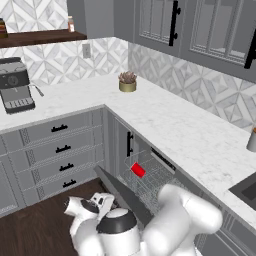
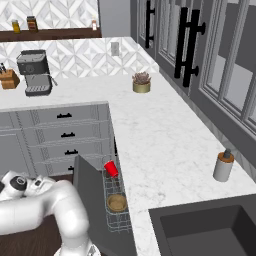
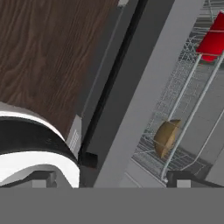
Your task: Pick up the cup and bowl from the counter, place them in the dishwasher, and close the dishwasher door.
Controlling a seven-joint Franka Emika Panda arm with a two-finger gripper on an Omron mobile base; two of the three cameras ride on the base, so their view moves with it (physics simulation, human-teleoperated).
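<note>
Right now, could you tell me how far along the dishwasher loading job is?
Done: the cup and bowl sit in the dishwasher rack. In hand: nothing; the gripper is open beside the dishwasher door's edge. Left: shutting the door, which is partly raised.

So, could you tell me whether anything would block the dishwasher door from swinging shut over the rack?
Nothing visible does. The cup and the bowl both sit inside the wire rack, behind the half-raised dishwasher door. The open gripper is low by the door's edge, on the floor side, holding nothing.
</note>
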